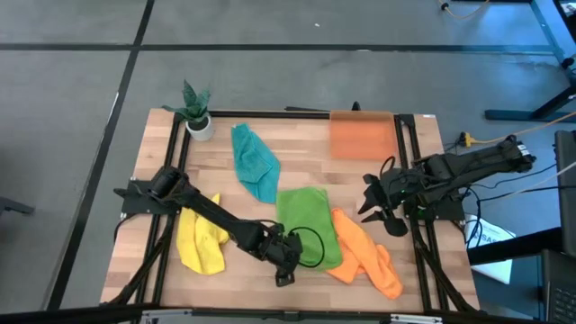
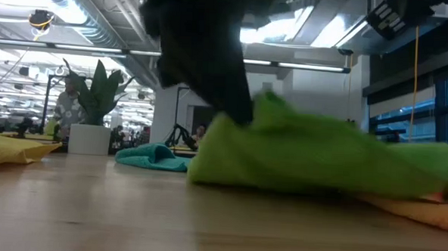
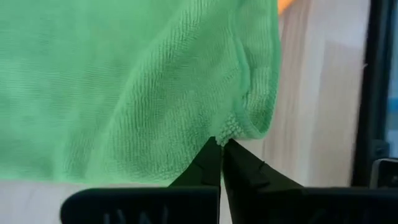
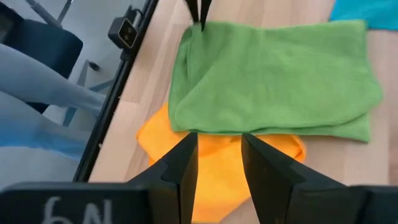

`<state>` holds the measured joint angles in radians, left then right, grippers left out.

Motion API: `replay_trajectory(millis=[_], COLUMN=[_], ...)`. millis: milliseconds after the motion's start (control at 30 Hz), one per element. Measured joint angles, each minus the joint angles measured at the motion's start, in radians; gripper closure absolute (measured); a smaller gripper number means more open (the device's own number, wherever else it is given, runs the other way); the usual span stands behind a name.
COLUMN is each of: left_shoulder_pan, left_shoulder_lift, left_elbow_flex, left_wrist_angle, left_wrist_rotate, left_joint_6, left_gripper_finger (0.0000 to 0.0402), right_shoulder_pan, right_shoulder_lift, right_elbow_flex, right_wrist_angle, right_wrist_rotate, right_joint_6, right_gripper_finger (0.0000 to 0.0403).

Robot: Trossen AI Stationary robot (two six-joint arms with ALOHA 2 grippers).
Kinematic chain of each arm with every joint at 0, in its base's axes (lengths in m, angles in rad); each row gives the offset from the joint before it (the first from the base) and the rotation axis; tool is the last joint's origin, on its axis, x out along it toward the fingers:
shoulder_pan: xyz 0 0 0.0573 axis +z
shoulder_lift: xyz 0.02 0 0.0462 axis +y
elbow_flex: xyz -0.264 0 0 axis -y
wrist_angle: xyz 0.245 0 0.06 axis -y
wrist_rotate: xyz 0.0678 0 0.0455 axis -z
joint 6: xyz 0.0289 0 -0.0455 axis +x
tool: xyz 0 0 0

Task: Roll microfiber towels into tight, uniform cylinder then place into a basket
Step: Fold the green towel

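The green towel (image 1: 307, 227) lies folded at the lower centre of the high view, on the wooden table (image 1: 297, 153). Its lower left corner sits at the tips of the left gripper (image 1: 286, 263); in the left wrist view the two dark fingers (image 3: 210, 167) are pressed together, pinching the hemmed corner of the green towel (image 3: 231, 127). In the low view this towel (image 2: 313, 156) bulges across the middle of the frame, with the dark arm coming down onto its left part.

The orange towel (image 1: 364, 256) lies crumpled to the lower right of the green one, partly tucked under its right edge. The yellow towel (image 1: 200, 238) lies at the lower left, under the left arm. The teal towel (image 1: 254, 162) lies above the green one, left of centre. The basket (image 1: 362, 135) stands at the upper right of the table, apart from all four towels.

The right gripper (image 1: 382, 211) hovers at the right of the table, just right of the orange towel; in the right wrist view its fingers (image 4: 185, 163) stand spread, with nothing between them, above the orange towel (image 4: 217, 165).

A potted plant (image 1: 195, 112) stands at the table's upper left corner
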<state>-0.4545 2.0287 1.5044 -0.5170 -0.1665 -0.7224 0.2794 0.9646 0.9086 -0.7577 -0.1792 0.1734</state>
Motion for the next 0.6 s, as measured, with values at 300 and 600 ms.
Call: replay_trajectory(millis=[300, 600], left_shoulder_pan=[-0.008, -0.021], left_shoulder_lift=[-0.015, -0.015], left_elbow_flex=[0.0, 0.001], left_wrist_angle=[-0.038, -0.041], left_wrist_rotate=[-0.002, -0.007], left_joint_6=[-0.058, -0.065], left_gripper_finger=[0.0401, 0.0401], right_shoulder_pan=[0.01, 0.068], right_shoulder_lift=[0.107, 0.235], right_elbow_flex=[-0.007, -0.007], right_wrist_angle=[0.06, 0.089], right_wrist_rotate=[-0.045, -0.191], right_joint_6=[-0.033, -0.051], right_gripper_finger=[0.0278, 0.0279])
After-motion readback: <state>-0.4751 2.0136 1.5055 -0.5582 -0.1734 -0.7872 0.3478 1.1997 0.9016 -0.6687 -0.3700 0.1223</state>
